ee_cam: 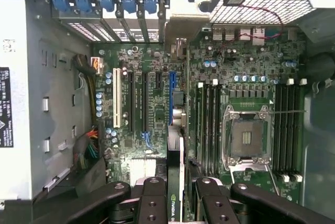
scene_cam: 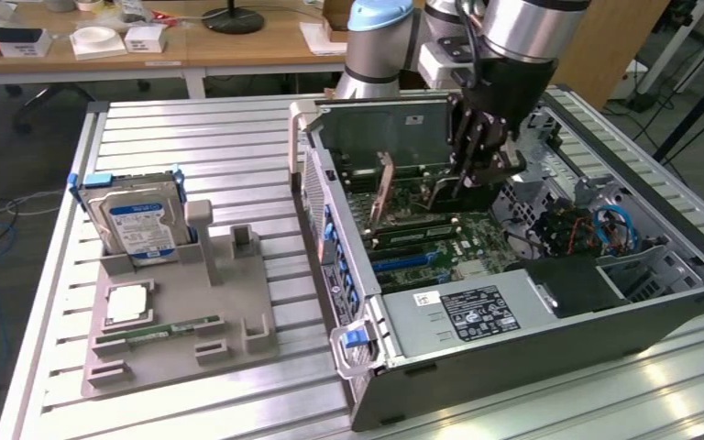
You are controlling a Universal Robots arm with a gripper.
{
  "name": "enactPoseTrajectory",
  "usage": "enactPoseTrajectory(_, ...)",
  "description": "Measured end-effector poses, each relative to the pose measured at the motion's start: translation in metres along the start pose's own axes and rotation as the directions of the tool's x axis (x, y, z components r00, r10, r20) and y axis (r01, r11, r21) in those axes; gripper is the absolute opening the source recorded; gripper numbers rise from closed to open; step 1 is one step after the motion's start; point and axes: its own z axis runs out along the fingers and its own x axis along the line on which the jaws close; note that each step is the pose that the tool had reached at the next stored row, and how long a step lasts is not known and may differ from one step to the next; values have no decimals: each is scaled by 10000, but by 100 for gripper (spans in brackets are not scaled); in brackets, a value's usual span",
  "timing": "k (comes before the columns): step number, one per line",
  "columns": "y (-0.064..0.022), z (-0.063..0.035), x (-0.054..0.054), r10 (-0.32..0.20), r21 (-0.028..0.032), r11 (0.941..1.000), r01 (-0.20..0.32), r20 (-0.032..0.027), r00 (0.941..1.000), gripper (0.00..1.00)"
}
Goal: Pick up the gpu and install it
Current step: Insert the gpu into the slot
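In the exterior view the PC case (scene_cam: 572,353) sits at 3 o'clock from the parts tray (scene_cam: 169,353). My gripper (scene_cam: 475,179) (ee_cam: 179,182) is inside it, clamped on the gpu (ee_cam: 175,195), which stands edge-on over the motherboard slots. I judge the card light and stiff but fragile, so grip the board edge, not the cooler.

A silver slatted aluminium desk (scene_cam: 205,128) is seen. A grey plastic parts holder (scene_cam: 181,353) is set near the edge at the exterior view's left, and an open black computer case (scene_cam: 548,362) is laid beside it.
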Motion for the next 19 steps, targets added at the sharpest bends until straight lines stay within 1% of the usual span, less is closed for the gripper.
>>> enactPoseTrajectory(10,49,182,26,-1,0,10000,1,1,10000,26)
enactPoseTrajectory(14,87,254,30,-1,0,10000,1,0,10000,26)
enactPoseTrajectory(19,112,346,35,-1,0,10000,1,0,10000,26)
